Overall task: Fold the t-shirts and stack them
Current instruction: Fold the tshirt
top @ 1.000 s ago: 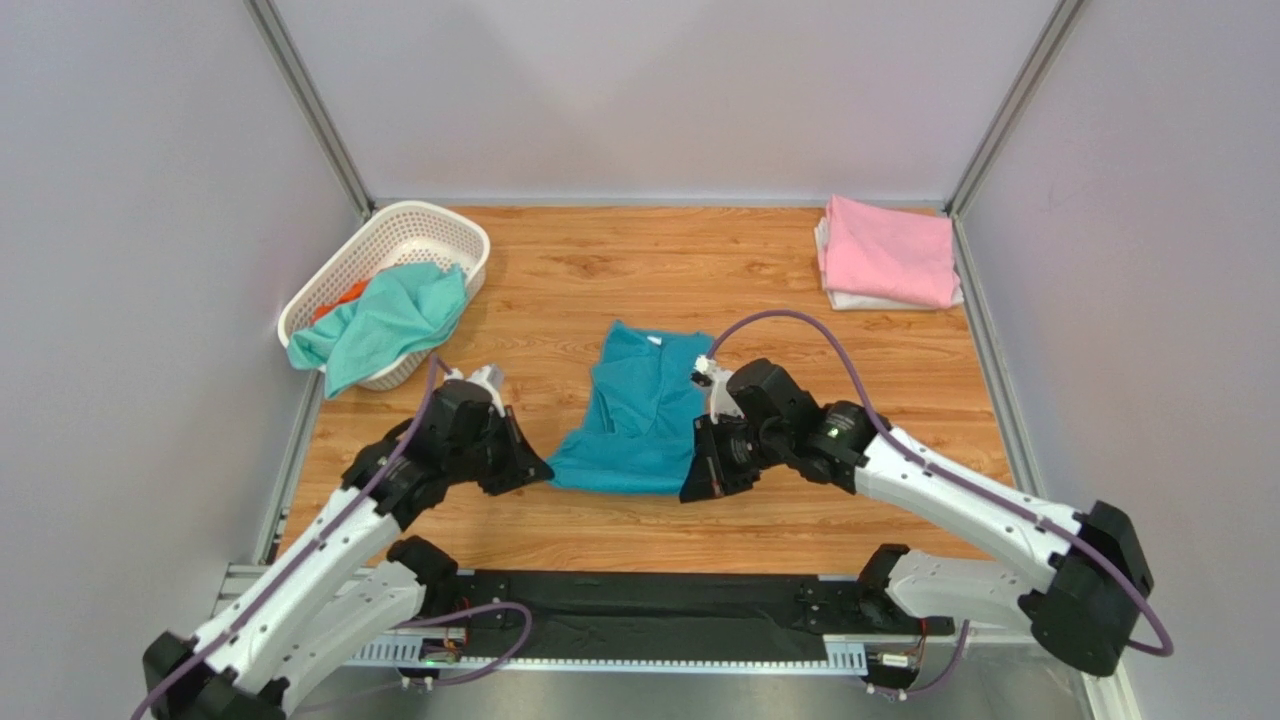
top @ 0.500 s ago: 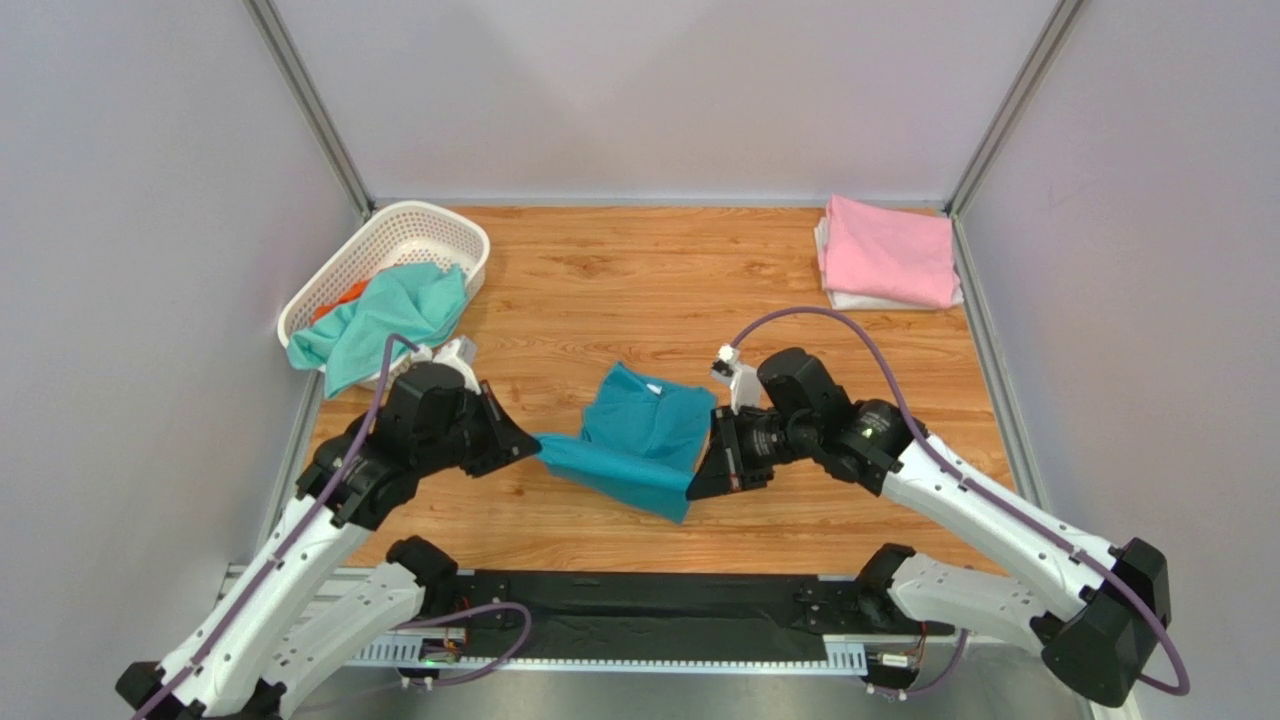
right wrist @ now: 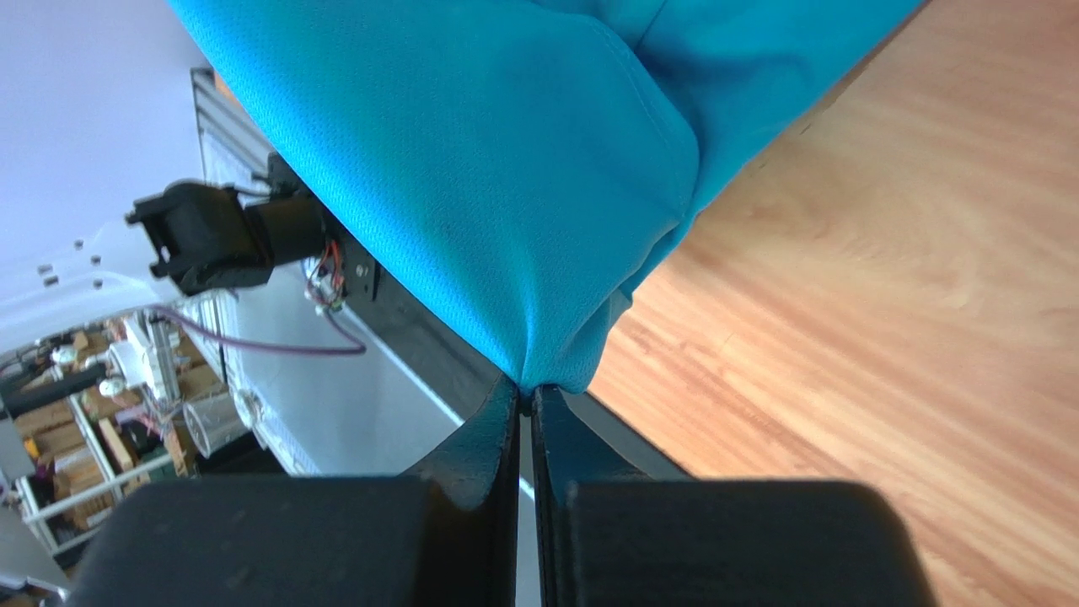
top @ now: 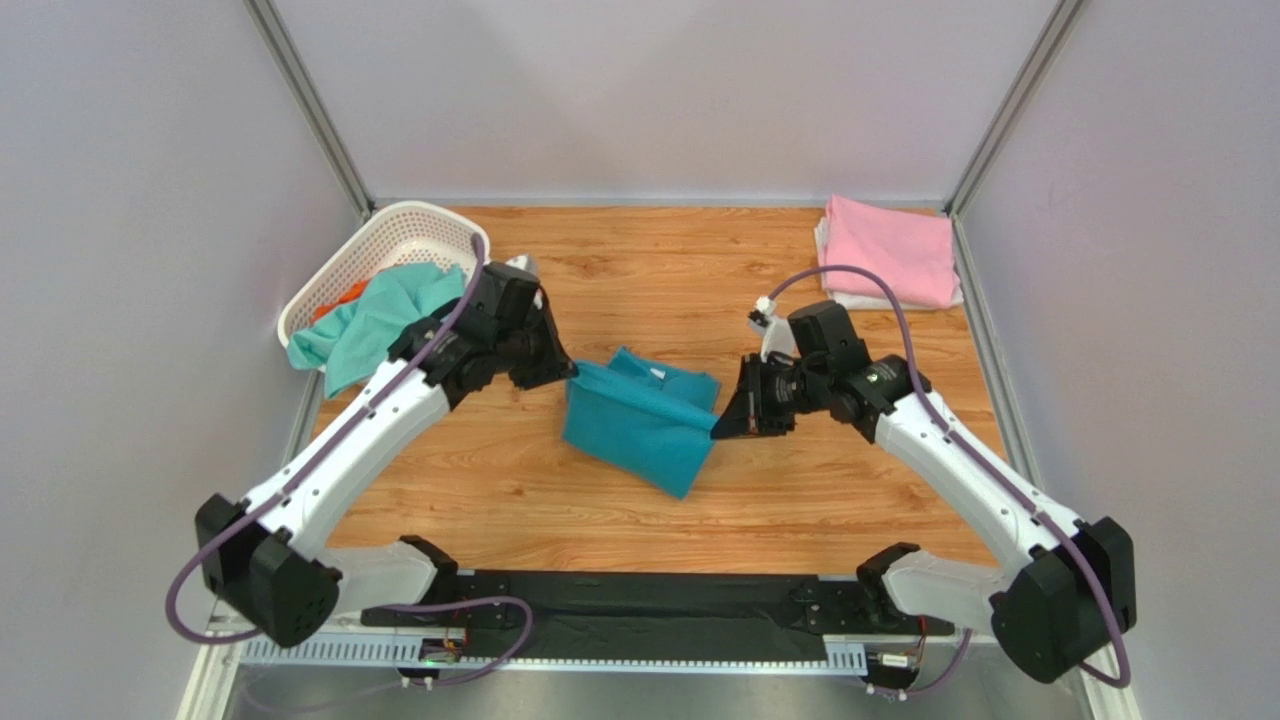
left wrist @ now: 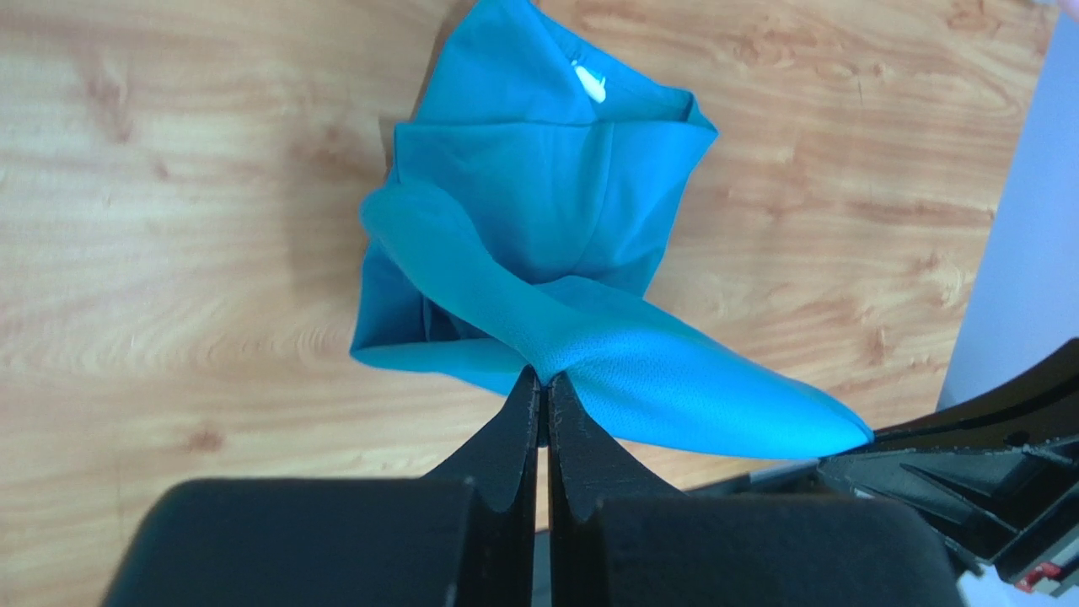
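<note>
The teal-blue t-shirt (top: 639,425) hangs between both grippers above the middle of the wooden table; its white neck label (left wrist: 589,84) shows in the left wrist view. My left gripper (top: 567,375) is shut on the shirt's left corner (left wrist: 557,335). My right gripper (top: 726,428) is shut on the right corner (right wrist: 557,316). The lower part of the shirt still lies on the table. A mint-green tee (top: 383,318) drapes over the basket, with an orange one (top: 343,296) beneath it. A folded pink tee (top: 890,249) lies on a white one (top: 842,299) at the back right.
The white lattice basket (top: 401,240) stands at the back left against the wall. Grey walls close in both sides and the back. A black rail (top: 646,608) runs along the table's near edge by the arm bases.
Both grippers have carried the teal-blue shirt's near hem up and toward the back, folding it over. The left arm has swung far back toward the basket.
</note>
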Tool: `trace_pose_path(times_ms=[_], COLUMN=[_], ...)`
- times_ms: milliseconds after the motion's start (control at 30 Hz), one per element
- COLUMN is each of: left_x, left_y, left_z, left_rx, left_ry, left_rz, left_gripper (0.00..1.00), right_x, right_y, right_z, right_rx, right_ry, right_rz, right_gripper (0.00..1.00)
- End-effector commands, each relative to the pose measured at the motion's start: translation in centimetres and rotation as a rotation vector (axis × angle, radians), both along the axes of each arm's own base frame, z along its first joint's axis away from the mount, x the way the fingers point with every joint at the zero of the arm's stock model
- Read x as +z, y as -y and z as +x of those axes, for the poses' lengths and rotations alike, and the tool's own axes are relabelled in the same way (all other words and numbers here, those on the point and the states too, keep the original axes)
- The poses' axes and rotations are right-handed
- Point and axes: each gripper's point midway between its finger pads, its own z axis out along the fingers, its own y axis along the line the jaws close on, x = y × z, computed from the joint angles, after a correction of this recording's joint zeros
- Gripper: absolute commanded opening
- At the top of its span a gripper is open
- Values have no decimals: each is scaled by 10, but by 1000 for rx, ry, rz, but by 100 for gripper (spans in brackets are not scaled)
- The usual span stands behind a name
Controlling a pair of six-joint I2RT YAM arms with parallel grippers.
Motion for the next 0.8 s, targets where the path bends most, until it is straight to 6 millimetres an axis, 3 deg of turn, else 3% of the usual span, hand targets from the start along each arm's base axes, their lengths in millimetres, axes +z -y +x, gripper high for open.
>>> trace_pose_path(times_ms=[0,200,233,400,467,567,600,633,667,700,733,767], left_x=[8,-9,-16,-52,-62,-83,-93,-97,-98,-99,-97,-95], left_y=[-4,4,9,22,30,39,42,41,40,41,41,39], left_z=[36,87,100,143,154,174,182,185,190,195,197,198], left_rx=[22,30,22,1,-35,-52,-54,-51,-50,-49,-51,-47], left_ry=[75,57,51,-25,-49,-90,-115,-127,-131,-132,-127,-123], left_rz=[50,81,86,88,56,51,54,59,58,53,49,51], left_gripper=[0,0,0,0,0,2,8,22,29,36,54,61], right_x=[1,-19,-32,-49,-73,-79,-85,-87,-94,-87,-86,-84], right_y=[10,16,16,16,23,24,23,23,23,20,21,22], right_z=[32,81,88,134,148,173,183,189,193,200,203,205], right_rx=[-35,-102,-106,-144,-187,-231,-230,-231,-231,-223,-221,-218], right_ry=[57,35,5,9,-51,-60,-61,-60,-77,-57,-52,-43], right_rz=[-35,-35,-45,-57,-100,-105,-113,-120,-125,-116,-124,-129], right_gripper=[0,0,0,0,1,7,10,14,28,38,46,57])
